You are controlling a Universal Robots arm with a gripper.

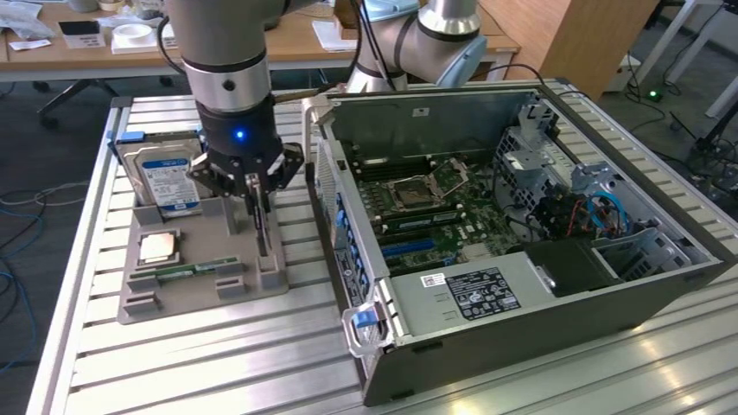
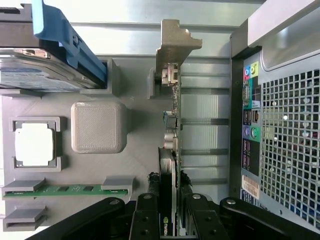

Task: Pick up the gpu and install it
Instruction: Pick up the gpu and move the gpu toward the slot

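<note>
The gpu (image 1: 263,232) (image 2: 170,125) is a thin dark card standing upright on edge at the 3 o'clock side of the grey holder (image 1: 196,290) in the exterior view; silver bracket at one end; gripper (image 1: 256,206) clamped on both faces.

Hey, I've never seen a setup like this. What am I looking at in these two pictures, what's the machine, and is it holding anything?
The machine is a robot arm with a two-fingered gripper at its end. One picture comes from a camera off the arm, the other from a camera on its wrist, looking past the fingers. On the metal table sits a grey tray. It holds a hard drive, a processor chip, a memory stick and the gpu, standing on edge. Beside the tray lies an open computer case. The gripper is closed on the gpu's edge.
</note>
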